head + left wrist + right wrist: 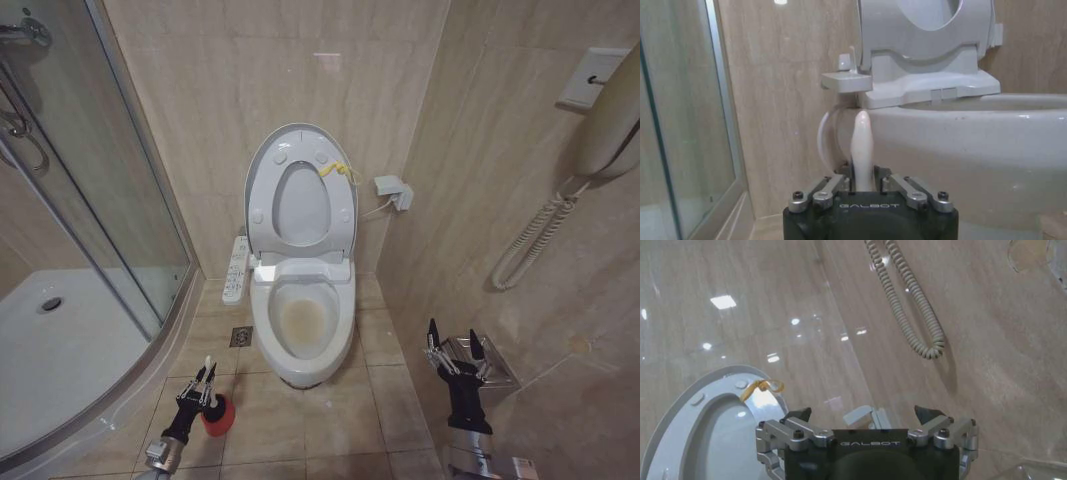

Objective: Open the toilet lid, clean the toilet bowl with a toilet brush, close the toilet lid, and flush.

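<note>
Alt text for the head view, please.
Toilet lid stands raised over the stained toilet bowl; the left pincer grips the toilet brush above its red holder, and the open right pincer waits at right.

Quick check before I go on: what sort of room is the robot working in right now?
A small tiled bathroom, probably a hotel's. The toilet bowl stands against the wall with the toilet lid raised, a glass shower cubicle is on the left, and a wall phone hangs on the right.

One toilet bowl (pixel 303 330), one raised toilet lid (pixel 300 185), one toilet brush (pixel 861 145), one red holder cup (pixel 216 415), two pincers.
</note>
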